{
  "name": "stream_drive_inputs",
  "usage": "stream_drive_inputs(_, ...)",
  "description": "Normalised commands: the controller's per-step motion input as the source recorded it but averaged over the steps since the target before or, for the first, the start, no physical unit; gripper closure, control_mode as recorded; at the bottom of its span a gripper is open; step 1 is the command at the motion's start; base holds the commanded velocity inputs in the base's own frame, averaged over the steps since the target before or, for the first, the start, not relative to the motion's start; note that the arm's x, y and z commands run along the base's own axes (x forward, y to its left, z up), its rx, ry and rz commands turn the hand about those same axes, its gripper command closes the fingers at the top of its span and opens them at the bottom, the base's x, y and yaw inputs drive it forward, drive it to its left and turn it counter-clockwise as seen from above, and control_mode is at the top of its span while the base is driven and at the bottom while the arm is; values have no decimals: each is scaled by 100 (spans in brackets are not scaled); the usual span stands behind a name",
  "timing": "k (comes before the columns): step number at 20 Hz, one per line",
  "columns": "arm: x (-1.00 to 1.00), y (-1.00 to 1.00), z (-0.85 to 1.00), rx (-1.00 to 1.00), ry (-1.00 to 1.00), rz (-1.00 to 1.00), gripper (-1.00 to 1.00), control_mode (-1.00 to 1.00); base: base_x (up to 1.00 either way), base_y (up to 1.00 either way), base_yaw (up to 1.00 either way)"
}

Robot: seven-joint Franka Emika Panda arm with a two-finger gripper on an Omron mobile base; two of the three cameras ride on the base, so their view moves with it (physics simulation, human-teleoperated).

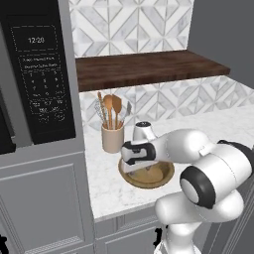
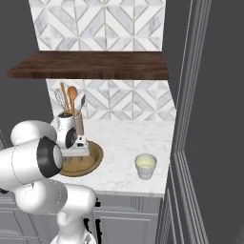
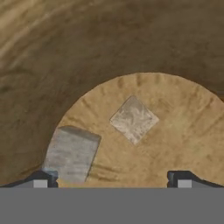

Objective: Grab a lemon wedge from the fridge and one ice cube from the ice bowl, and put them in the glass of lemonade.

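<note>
Two ice cubes (image 3: pixel 133 119) sit in the wooden bowl (image 1: pixel 166 176). The open, empty pincer (image 3: pixel 111 178) hangs just above. Next it should drop onto one cube and pinch. The glass (image 2: pixel 145 166) waits on the tabletop (image 2: pixel 124 143).

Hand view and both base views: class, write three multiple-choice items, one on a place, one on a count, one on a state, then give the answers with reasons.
1. Where does the glass of lemonade stand?
A. on the wooden shelf
B. on the marble counter, right of the wooden bowl
C. inside the bowl

2. How many ice cubes lie in the bowl in the hand view?
A. two
B. four
C. none

3. How is the gripper?
A. shut on a cube
B. holding a spoon
C. open above the bowl

Answers: B, the right base view shows it there; A, a centre cube and a left cube; C, fingertips stand wide apart, nothing between.
</note>
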Motion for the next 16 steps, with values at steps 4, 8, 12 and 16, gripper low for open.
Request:
stream_drive_inputs(4,0,-4,9,8,-4,3,-100,-100,0,0,0)
stream_drive_inputs(8,0,-2,0,3,0,23,-100,-100,0,0,0)
stream_drive_inputs(12,0,8,0,0,0,27,-100,-100,0,0,0)
stream_drive_inputs(16,6,31,0,0,0,17,-100,-100,0,0,0)
